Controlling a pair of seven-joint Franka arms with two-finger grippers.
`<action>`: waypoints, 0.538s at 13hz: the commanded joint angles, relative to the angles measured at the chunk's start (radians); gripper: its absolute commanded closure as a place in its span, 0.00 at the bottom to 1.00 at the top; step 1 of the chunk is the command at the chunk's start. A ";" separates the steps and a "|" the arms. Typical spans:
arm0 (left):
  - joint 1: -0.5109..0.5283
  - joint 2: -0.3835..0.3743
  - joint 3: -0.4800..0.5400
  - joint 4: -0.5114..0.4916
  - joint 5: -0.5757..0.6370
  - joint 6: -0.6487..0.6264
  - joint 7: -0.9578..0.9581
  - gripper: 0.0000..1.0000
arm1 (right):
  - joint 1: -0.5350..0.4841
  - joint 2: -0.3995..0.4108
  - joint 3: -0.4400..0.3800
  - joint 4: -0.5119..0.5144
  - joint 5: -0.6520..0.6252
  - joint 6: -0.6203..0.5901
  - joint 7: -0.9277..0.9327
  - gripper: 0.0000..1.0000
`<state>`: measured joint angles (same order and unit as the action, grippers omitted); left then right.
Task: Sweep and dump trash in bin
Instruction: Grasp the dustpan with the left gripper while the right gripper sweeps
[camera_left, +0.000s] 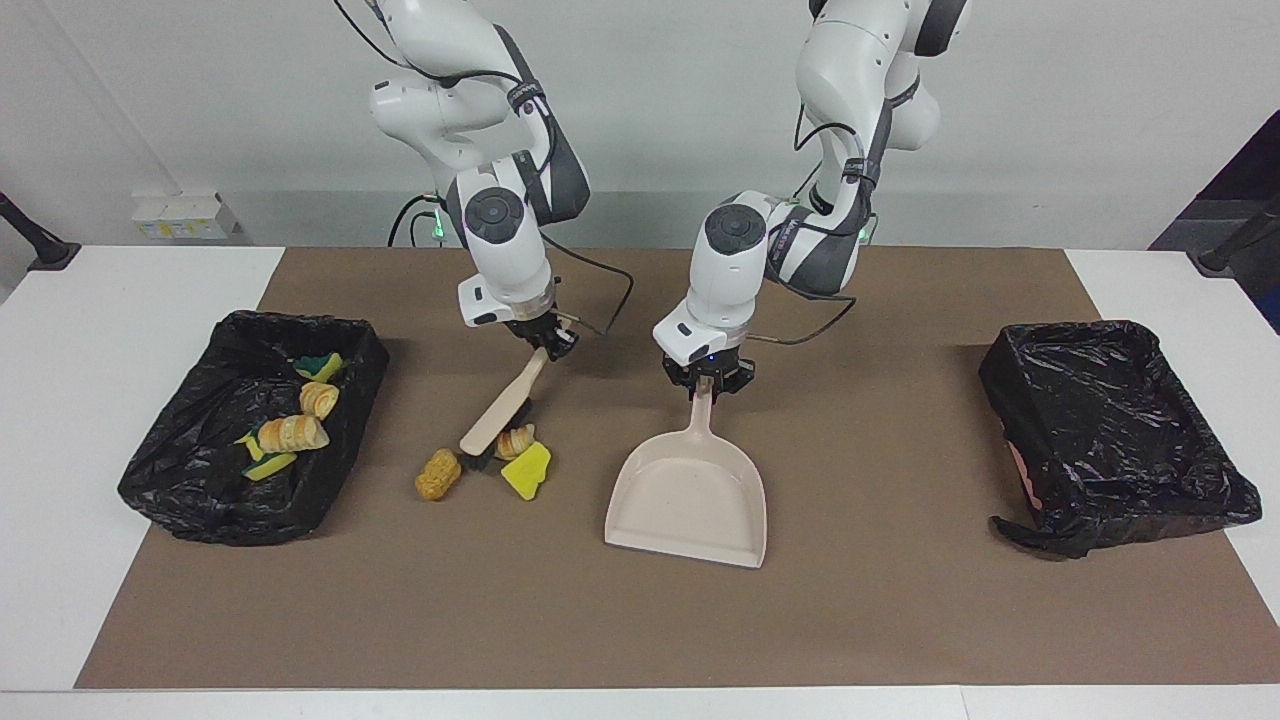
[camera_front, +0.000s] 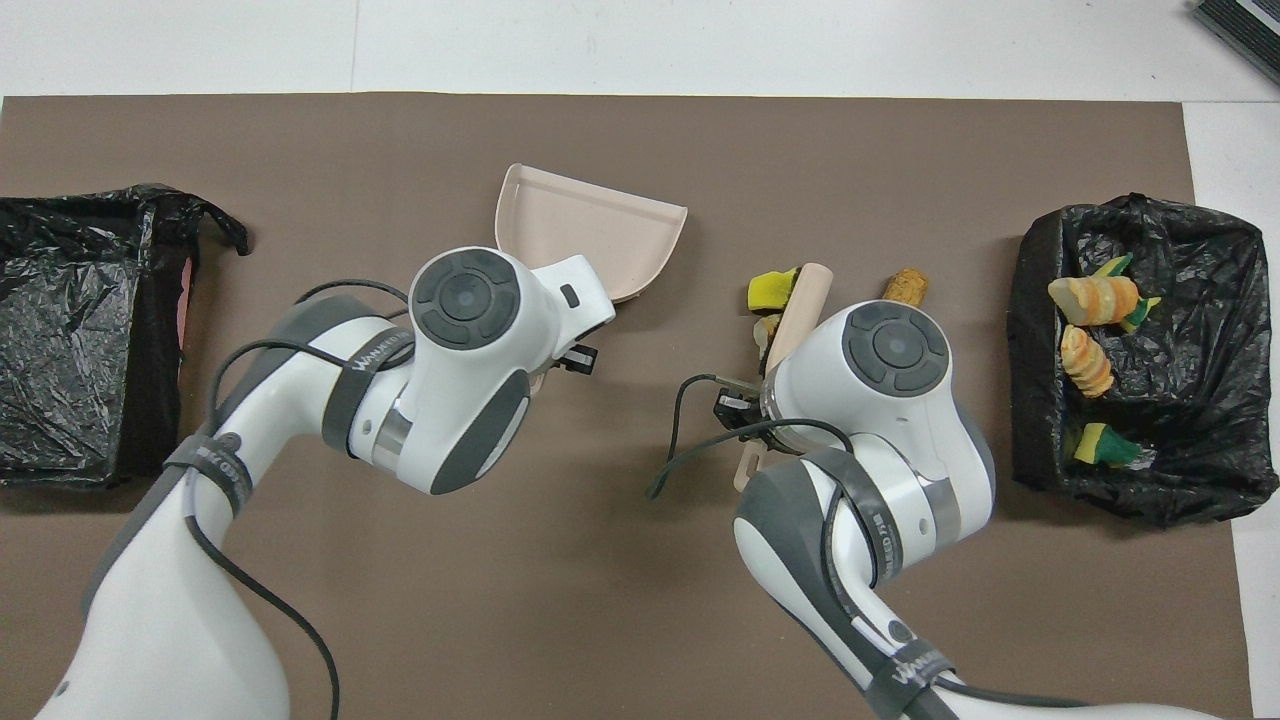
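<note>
On the desk: a brown mat (camera_left: 900, 620) spans the middle, with a black-lined bin at each end.
Loose trash: three scraps lie together toward the right arm's end, a corn-cob-like piece (camera_left: 438, 475), a small pastry roll (camera_left: 516, 441) and a yellow sponge chunk (camera_left: 527, 471).
Binned trash: four scraps, sponge and pastry, already sit in the bin at the right arm's end (camera_left: 170, 480).
Other bin: the bin at the left arm's end (camera_left: 1120, 500) shows no scraps.
Right claw (camera_left: 548, 343): pinching the brush (camera_left: 500, 412) by its handle; the bristle end touches the pastry roll.
Left claw (camera_left: 705, 384): pinching the dustpan (camera_left: 690, 495) by its handle; the pan lies on the mat beside the scraps, its mouth toward the desk edge farthest from the robots.
Handling: the scraps look light and soft; they probably slide or roll easily, so pushing them suits better than gripping.
Risk: the round pieces may roll past the pan.
</note>
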<state>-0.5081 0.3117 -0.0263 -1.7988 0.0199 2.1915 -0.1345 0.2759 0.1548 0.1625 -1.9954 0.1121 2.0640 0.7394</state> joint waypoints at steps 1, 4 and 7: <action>0.052 -0.034 -0.006 -0.004 0.014 -0.058 0.142 1.00 | -0.004 0.074 0.002 0.189 0.005 -0.135 -0.077 1.00; 0.078 -0.077 -0.004 -0.010 0.015 -0.173 0.221 1.00 | -0.073 0.063 -0.009 0.213 -0.003 -0.206 -0.202 1.00; 0.111 -0.091 -0.004 -0.014 0.015 -0.228 0.636 1.00 | -0.125 0.052 -0.012 0.190 -0.067 -0.243 -0.343 1.00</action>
<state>-0.4176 0.2501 -0.0228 -1.7979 0.0222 1.9895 0.3029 0.1806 0.2025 0.1419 -1.8084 0.0883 1.8430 0.4625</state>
